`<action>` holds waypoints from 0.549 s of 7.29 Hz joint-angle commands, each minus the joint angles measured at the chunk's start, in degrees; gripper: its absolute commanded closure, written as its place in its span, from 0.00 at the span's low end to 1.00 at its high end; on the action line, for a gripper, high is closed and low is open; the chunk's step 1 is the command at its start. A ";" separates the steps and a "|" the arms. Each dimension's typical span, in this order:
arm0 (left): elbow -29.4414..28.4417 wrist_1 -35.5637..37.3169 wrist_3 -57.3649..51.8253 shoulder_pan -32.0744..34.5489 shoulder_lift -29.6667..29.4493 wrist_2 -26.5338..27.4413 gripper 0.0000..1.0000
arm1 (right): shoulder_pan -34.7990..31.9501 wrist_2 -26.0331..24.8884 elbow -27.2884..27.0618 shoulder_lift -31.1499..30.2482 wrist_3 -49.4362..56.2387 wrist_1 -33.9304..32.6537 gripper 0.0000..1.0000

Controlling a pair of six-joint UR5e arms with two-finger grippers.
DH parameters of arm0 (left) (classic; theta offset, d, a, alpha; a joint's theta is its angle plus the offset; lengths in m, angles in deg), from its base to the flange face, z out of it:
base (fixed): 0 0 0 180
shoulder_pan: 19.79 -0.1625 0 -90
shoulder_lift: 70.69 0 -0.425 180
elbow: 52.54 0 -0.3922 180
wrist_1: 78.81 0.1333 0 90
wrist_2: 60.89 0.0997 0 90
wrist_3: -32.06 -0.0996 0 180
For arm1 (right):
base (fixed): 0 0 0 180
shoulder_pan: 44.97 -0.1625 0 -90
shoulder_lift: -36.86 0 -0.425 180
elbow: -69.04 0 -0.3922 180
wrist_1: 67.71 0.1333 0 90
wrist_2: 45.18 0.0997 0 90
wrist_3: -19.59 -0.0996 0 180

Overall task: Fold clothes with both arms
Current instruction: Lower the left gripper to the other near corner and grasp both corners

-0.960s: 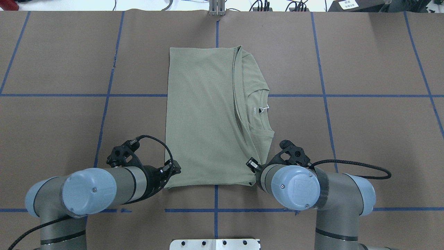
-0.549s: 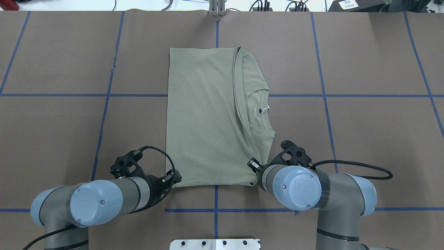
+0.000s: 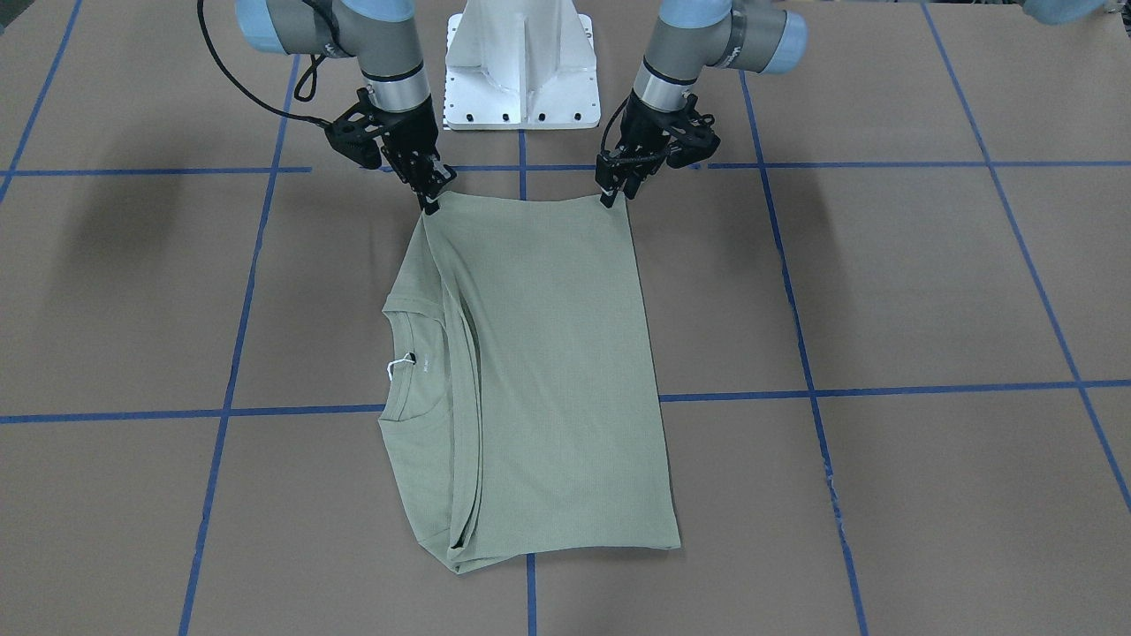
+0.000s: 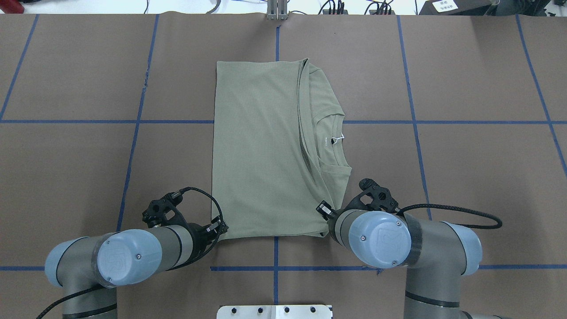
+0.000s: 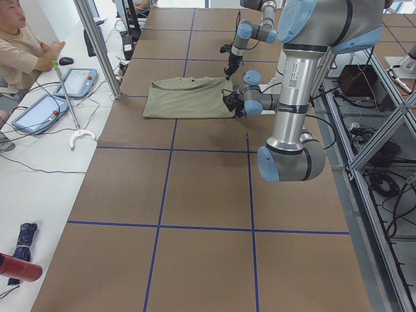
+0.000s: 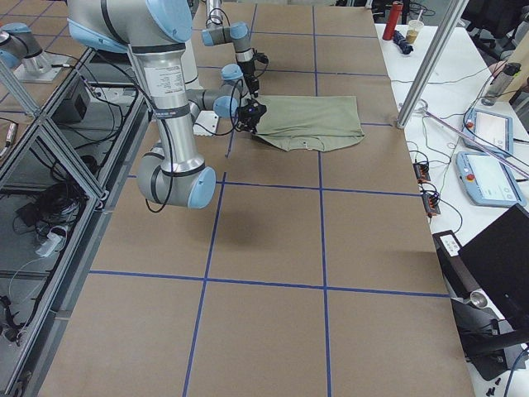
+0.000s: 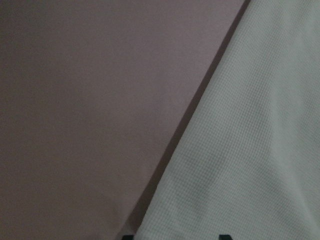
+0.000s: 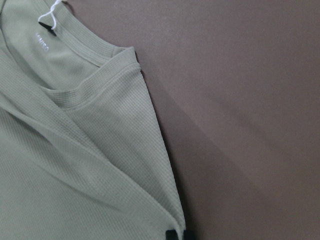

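The sage-green shirt (image 4: 261, 155) lies folded as a flat rectangle mid-table, its collar and white tag string (image 4: 339, 139) toward the robot's right. My left gripper (image 3: 611, 196) is at the shirt's near-left corner. The left wrist view shows its fingertips wide apart, open, straddling the shirt's edge (image 7: 240, 150). My right gripper (image 3: 430, 205) is at the near-right corner. In the right wrist view that gripper (image 8: 179, 234) has its tips together, shut on the shirt's corner (image 8: 100, 150). In the overhead view the right wrist (image 4: 376, 239) hides it.
The brown table cover (image 4: 465, 177) carries blue tape lines. The white base pedestal (image 3: 521, 62) stands just behind both grippers. A seated person (image 5: 19, 52), tablets and a metal post (image 5: 97, 49) are off the far edge.
My left arm has come down a little at the shirt's near-left corner. The right arm and the shirt have barely moved.
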 commanded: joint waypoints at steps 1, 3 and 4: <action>-0.04 0.00 0.41 -0.24 -0.07 -0.15 0.50 | -0.02 0.00 0.00 0.09 0.00 0.00 1.00; -0.04 0.00 0.50 -0.33 -0.07 -0.15 1.00 | -0.02 0.00 0.00 0.00 0.00 0.00 1.00; 0.49 0.00 0.42 0.19 -0.42 -0.06 1.00 | 0.07 -0.09 0.00 0.00 0.00 0.00 1.00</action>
